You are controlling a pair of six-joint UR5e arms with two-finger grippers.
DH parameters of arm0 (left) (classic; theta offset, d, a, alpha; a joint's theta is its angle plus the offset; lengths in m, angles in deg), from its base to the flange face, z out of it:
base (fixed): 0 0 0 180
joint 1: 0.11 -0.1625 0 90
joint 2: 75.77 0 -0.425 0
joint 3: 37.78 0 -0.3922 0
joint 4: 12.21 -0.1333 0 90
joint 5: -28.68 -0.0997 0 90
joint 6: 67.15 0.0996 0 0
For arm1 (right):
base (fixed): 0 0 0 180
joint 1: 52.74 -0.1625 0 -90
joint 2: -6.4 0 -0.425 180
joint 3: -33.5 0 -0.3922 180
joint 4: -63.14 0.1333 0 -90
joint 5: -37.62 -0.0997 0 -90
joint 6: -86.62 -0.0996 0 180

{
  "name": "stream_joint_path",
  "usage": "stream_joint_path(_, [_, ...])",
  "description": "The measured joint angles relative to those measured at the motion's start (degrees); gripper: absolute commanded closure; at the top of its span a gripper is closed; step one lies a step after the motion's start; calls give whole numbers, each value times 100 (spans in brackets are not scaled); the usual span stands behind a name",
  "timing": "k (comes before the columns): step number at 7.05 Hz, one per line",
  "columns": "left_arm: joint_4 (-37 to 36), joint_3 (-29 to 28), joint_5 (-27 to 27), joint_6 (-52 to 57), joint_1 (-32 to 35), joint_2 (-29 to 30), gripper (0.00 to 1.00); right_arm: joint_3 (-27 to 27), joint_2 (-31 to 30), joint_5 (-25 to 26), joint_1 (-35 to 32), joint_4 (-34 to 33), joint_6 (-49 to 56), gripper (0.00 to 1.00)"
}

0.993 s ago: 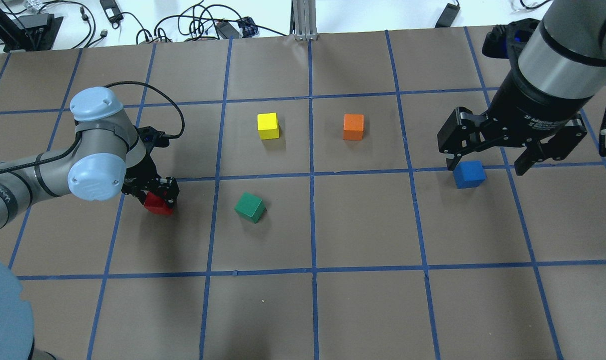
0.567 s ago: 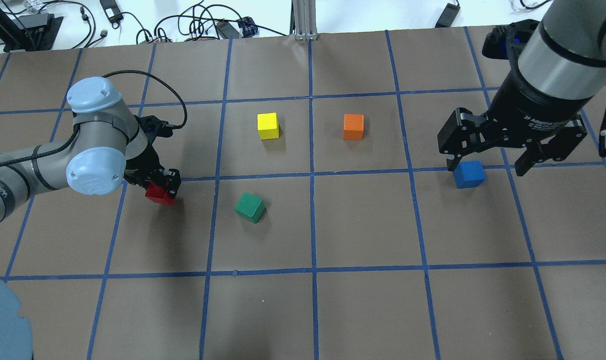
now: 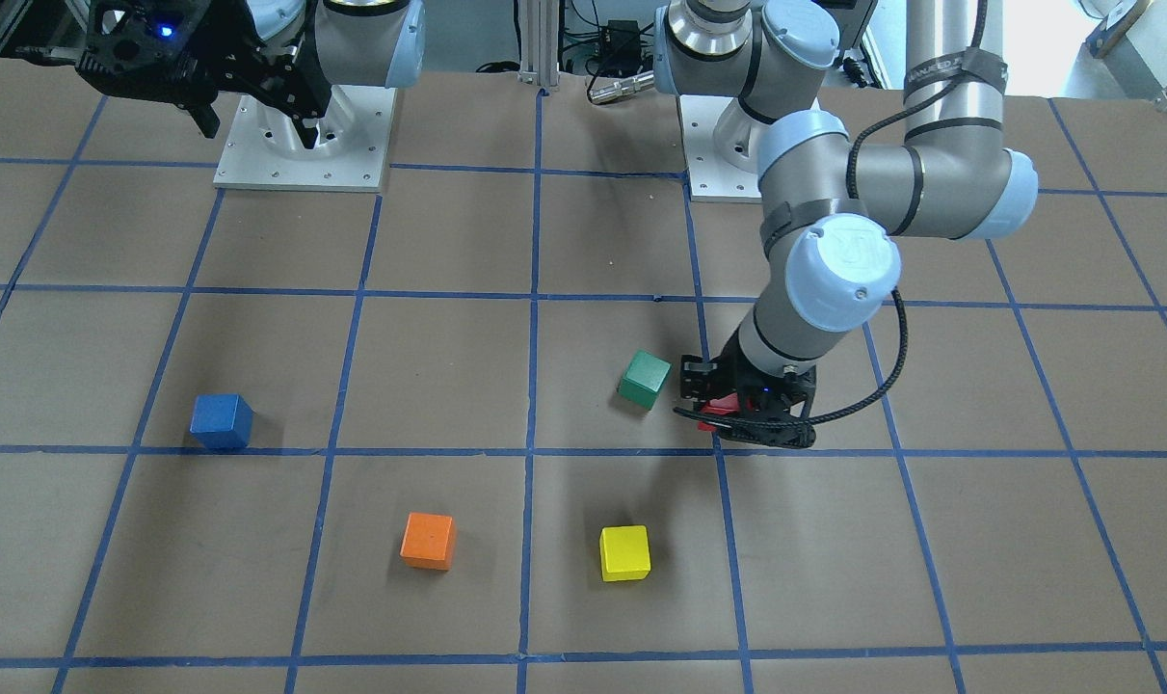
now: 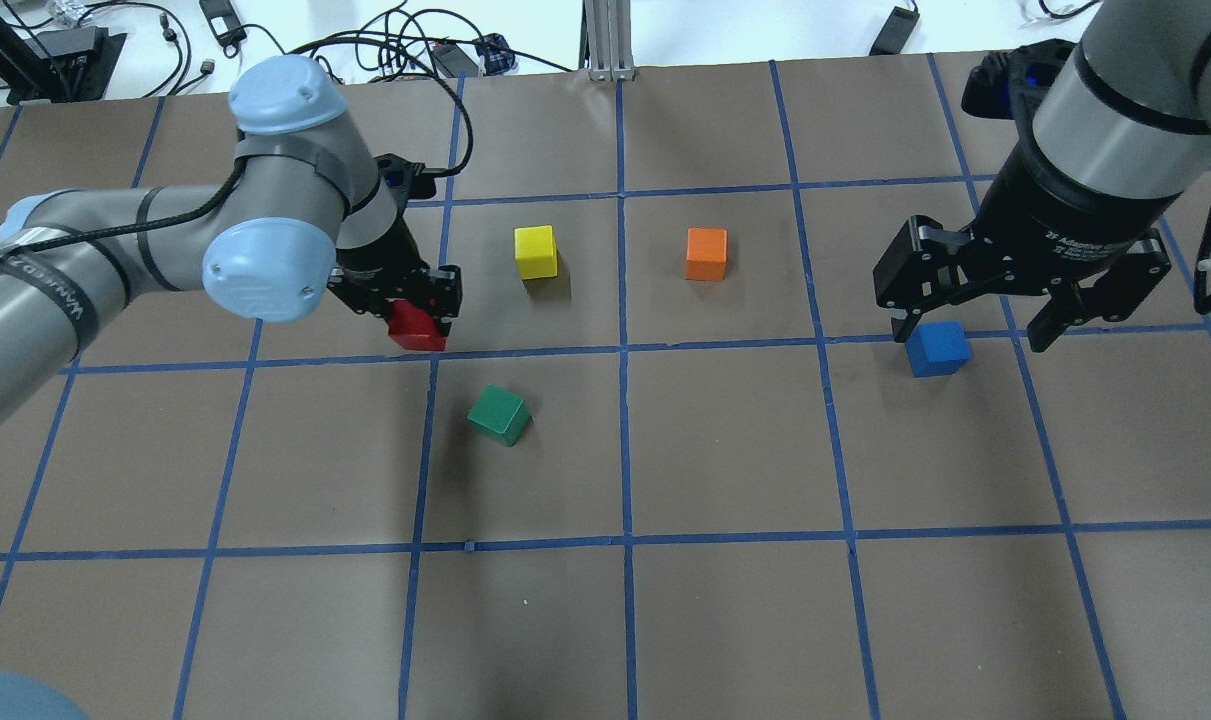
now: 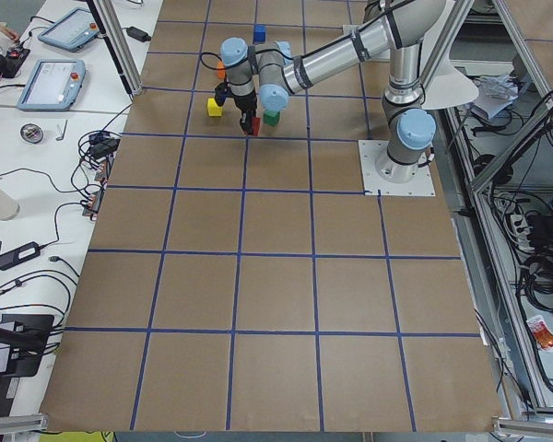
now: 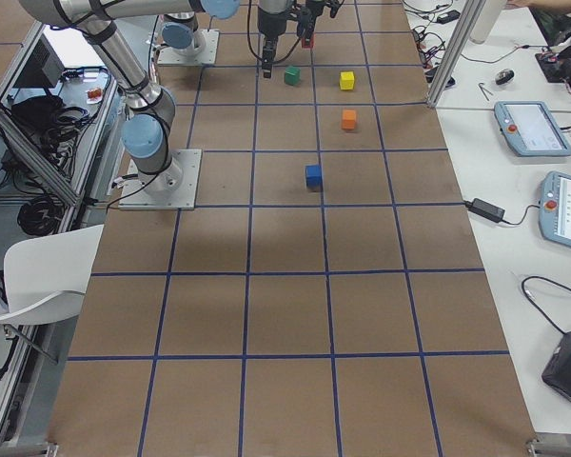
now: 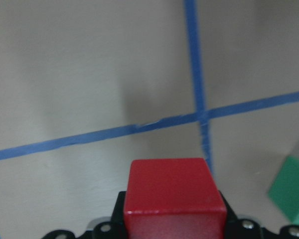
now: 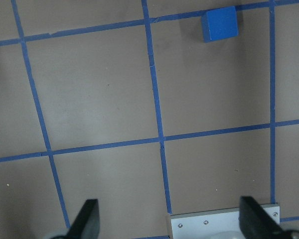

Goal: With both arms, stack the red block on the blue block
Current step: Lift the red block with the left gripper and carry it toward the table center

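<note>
While the left gripper (image 4: 412, 308) has its fingers clamped on the red block (image 4: 417, 328) and holds it clear of the table (image 4: 725, 450), the blue block (image 4: 938, 348) sits alone on the paper well apart, far over on the right arm's side. The right gripper (image 3: 253, 123) hangs high, back toward its own base, jaws spread wide and empty. The step in hand looks like the carry of the red cube toward the middle, probably for the right arm to take over, since the blue cube seems a long reach for the left arm. To do it well, the carry should stay high enough to pass the green block (image 4: 498, 414) just beside the path, and run between it and the yellow block (image 4: 535, 251) without brushing either. The left wrist view shows the cube seated square in the jaws, so a level, unhurried move should keep it that way. Setting it flat on open paper, clear of the orange block (image 4: 706, 253), would leave the right gripper room to close on it.
</note>
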Motion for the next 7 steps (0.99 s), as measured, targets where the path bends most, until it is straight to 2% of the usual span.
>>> stream_joint_path(3, [-226,-709,171,-1536,1092,655,100,0,4,0,3,7,0,0])
stream_joint_path(6, [-750,-902,123,-2277,1603,1240,100,-3,4,8,4,14,0,0])
stream_joint_path(7, [-870,-908,116,-2336,1634,1362,75,-3,4,8,4,16,2,0])
